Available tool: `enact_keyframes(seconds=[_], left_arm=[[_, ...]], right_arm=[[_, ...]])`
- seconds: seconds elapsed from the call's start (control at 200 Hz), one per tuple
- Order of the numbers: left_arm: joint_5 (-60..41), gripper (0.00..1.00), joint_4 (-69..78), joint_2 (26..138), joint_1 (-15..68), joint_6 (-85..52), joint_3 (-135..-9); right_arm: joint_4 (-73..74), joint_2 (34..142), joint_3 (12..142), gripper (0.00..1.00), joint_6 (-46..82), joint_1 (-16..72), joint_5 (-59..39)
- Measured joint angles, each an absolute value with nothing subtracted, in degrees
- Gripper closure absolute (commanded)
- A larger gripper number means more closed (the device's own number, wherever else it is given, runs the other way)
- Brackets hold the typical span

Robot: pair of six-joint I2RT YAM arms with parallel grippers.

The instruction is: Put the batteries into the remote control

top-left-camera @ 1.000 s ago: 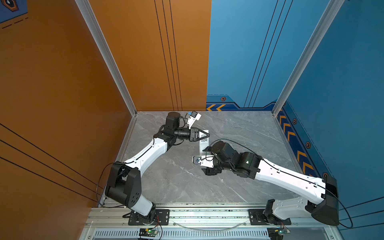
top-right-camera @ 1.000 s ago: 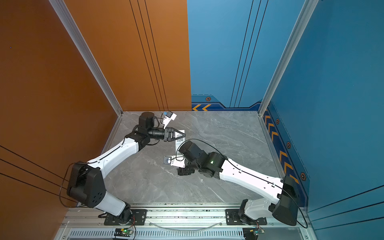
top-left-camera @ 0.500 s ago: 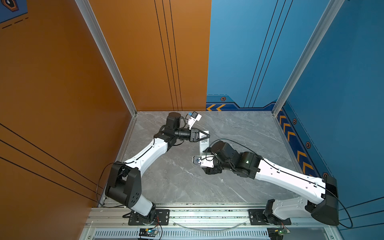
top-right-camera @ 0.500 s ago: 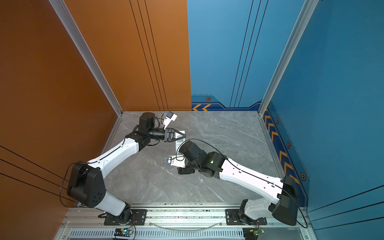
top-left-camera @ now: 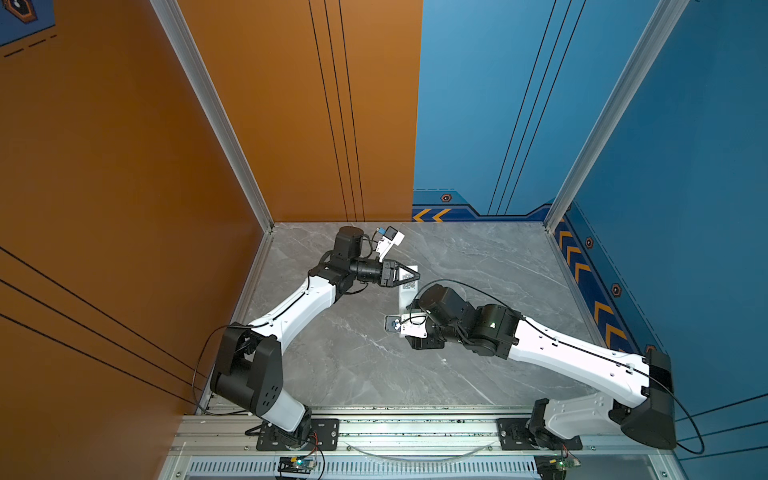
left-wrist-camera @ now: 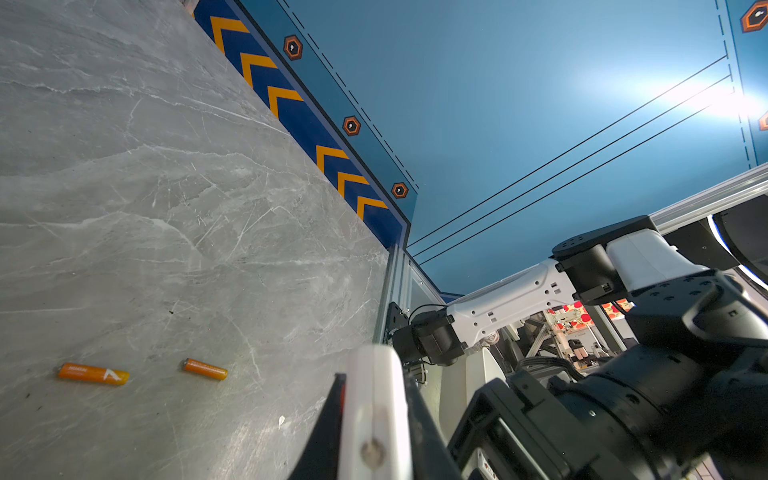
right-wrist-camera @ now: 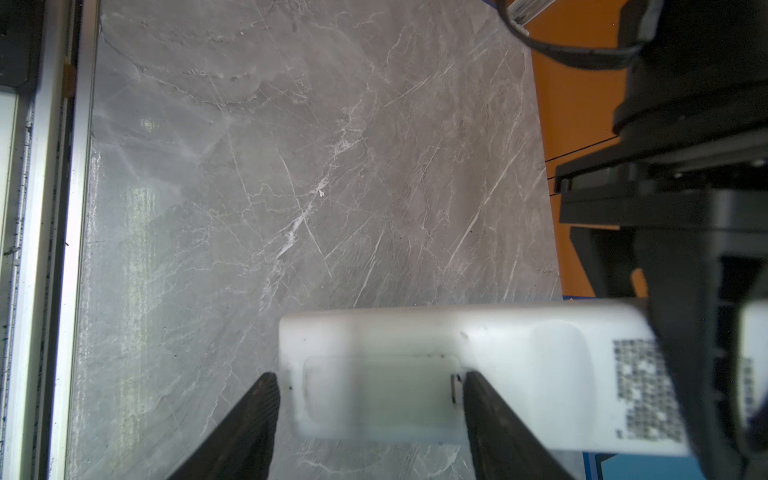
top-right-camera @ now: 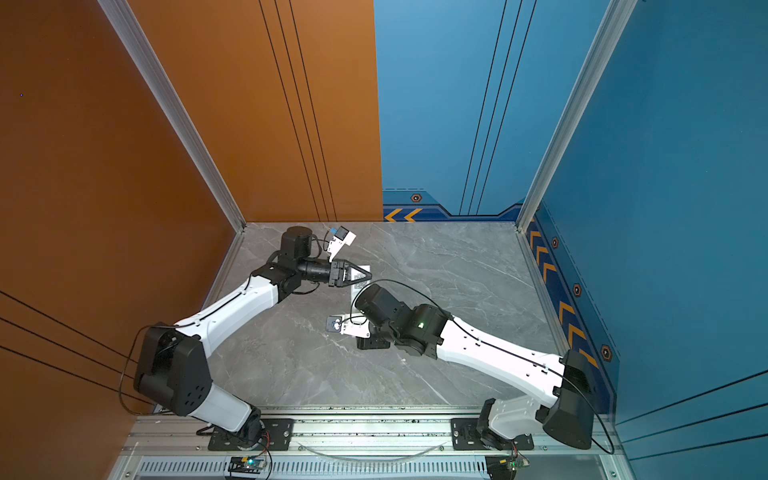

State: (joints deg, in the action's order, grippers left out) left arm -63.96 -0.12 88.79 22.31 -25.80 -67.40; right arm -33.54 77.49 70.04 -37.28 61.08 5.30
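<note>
While both arms meet near the middle of the grey marble table [top-left-camera: 478, 266], the remote control [right-wrist-camera: 490, 374] serves as the landmark for this entry.

Item one — remote control: white, plain back showing with a printed code patch, held off the table; in both top views only a strip of it shows between the two arms [top-left-camera: 406, 286].

Item two — left gripper [top-left-camera: 409, 275]: clamped on one end of the remote; its wrist view shows dark fingers [left-wrist-camera: 328, 428] pressed to either side of the white edge [left-wrist-camera: 376, 411].

Item three — right gripper [right-wrist-camera: 370, 424]: jaws parted, one finger [right-wrist-camera: 249, 419] at each end of the rectangular cover outline [right-wrist-camera: 378, 395] on the remote's back, close to it; contact cannot be told.

Item four — batteries: two orange cylinders [left-wrist-camera: 92, 373] [left-wrist-camera: 205, 369] lying flat on the table, apart from each other and well apart from the remote — seen only from the left wrist.
</note>
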Motion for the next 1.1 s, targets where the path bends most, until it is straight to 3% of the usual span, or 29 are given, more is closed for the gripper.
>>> enact_keyframes(seconds=[0.29,0.576,1.101], left_arm=[[-62.2,1.00,-2.8,88.1,22.2,-22.7,-68.5],[-62.0,1.00,-4.2,88.1,22.3,-21.8,-68.7],[-62.0,1.00,-4.6,87.6,23.0,-21.0,-68.8]], right_arm=[[-39.7,78.0,70.0,0.34,-37.2,61.6,5.2],[-39.6,76.5,70.0,0.18,-36.2,61.6,5.2],[-33.8,77.0,71.2,0.19,-36.9,61.2,2.9]])
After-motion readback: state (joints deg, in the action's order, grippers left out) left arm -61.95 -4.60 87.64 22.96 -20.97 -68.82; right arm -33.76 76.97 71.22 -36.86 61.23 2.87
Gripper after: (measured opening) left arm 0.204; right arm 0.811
